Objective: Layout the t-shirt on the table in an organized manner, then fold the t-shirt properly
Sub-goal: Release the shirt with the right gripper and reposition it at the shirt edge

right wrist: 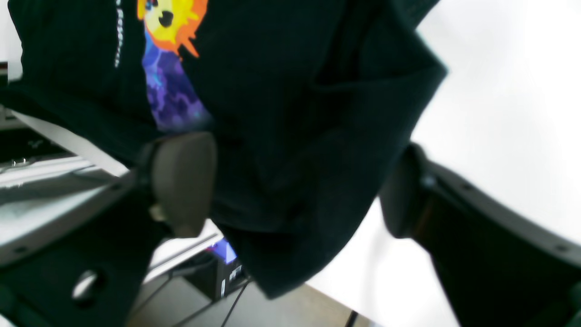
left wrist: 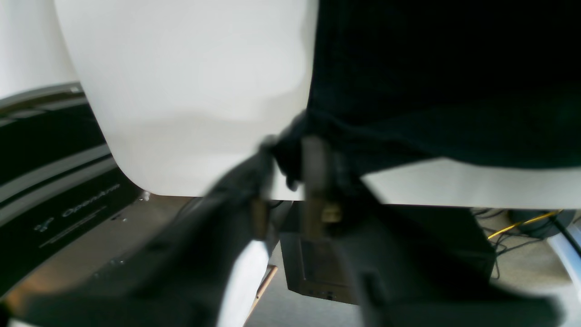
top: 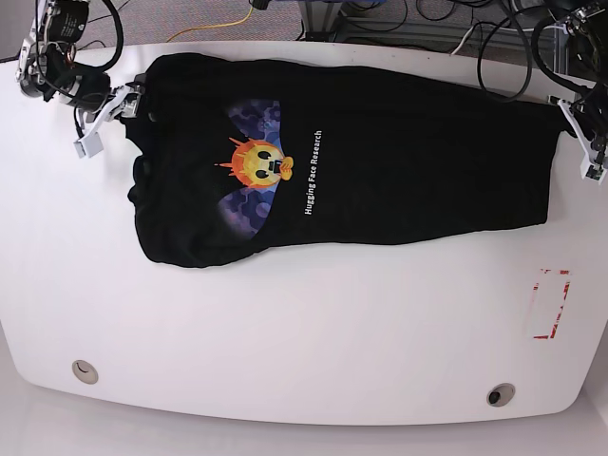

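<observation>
The black t-shirt (top: 380, 171) lies spread lengthwise along the far part of the white table (top: 304, 332), sun face and white lettering up. My right gripper (top: 100, 123) is at the shirt's left end. In the right wrist view its jaws stand wide open (right wrist: 292, 190), with the shirt's edge (right wrist: 281, 136) draped loosely between the fingers (right wrist: 181, 181) and hanging past the table edge. My left gripper (top: 581, 128) is at the shirt's right end. In the blurred left wrist view its jaws are a little apart (left wrist: 288, 177), with a bunched corner of cloth (left wrist: 290, 145) at the tips.
A red tape rectangle (top: 551, 304) marks the near right of the table. Two round grommet holes (top: 85, 370) (top: 500, 394) sit by the near edge. Cables (top: 456, 19) run beyond the far edge. Under the table corner stands a dark box (left wrist: 317, 263).
</observation>
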You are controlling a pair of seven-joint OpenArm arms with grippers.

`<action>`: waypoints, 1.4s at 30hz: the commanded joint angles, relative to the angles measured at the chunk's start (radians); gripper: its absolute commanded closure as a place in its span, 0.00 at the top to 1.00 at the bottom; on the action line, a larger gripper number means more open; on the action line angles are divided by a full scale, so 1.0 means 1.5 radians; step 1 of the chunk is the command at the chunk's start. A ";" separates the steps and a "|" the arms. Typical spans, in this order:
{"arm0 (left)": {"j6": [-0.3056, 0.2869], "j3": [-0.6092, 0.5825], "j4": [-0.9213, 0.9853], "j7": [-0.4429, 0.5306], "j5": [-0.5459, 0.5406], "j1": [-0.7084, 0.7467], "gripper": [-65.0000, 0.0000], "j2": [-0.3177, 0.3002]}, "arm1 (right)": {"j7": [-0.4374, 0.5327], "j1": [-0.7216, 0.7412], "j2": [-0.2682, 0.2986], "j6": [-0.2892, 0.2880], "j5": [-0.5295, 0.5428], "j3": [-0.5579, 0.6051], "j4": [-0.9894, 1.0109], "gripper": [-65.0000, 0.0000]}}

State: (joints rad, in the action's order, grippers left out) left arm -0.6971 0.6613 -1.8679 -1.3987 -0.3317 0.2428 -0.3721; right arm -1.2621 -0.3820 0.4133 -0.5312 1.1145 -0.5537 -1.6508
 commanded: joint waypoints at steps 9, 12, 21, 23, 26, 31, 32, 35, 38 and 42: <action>-0.001 -0.004 -0.009 0.002 0.005 0.005 0.40 -0.027 | 0.012 0.057 0.052 0.001 -0.004 -0.046 -0.003 1.00; -0.001 -0.003 -0.009 0.002 0.005 0.005 0.40 -0.038 | 0.011 0.080 0.060 0.001 -0.025 -0.056 0.010 1.00; -0.001 -0.017 -0.009 0.002 0.005 -0.052 0.40 -0.049 | 0.012 0.263 0.053 -0.007 -0.099 -0.055 0.149 1.00; -0.001 -0.023 -0.009 0.002 0.005 -0.073 0.40 -0.048 | 0.012 0.311 0.043 -0.008 -0.127 -0.055 0.191 1.00; -0.001 -0.024 -0.009 0.002 0.005 -0.096 0.40 -0.048 | 0.012 0.377 0.040 -0.010 -0.169 -0.055 0.243 1.00; -0.001 -0.036 -0.009 0.002 0.005 -0.147 0.40 -0.046 | 0.012 0.480 0.038 -0.053 -0.247 -0.055 0.321 1.00; -0.001 -0.039 -0.009 0.002 0.005 -0.156 0.40 -0.046 | 0.012 0.502 0.037 -0.061 -0.267 -0.055 0.342 1.00; -0.001 -0.040 -0.009 0.002 0.005 -0.171 0.40 -0.046 | 0.022 0.544 0.026 -0.077 -0.310 -0.055 0.387 1.00; -0.001 -0.040 -0.009 0.002 0.005 -0.182 0.40 -0.045 | 0.042 0.573 0.021 -0.093 -0.354 -0.055 0.422 1.00; -0.001 -0.040 -0.009 0.002 0.005 -0.186 0.40 -0.032 | 0.066 0.606 0.016 -0.111 -0.398 -0.055 0.480 1.00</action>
State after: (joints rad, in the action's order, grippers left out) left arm -0.6971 0.5964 -1.8683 -1.4029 -0.3214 -0.0219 -0.4099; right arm -1.1999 0.4736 0.4252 -0.6823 0.5415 -0.6338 -0.9760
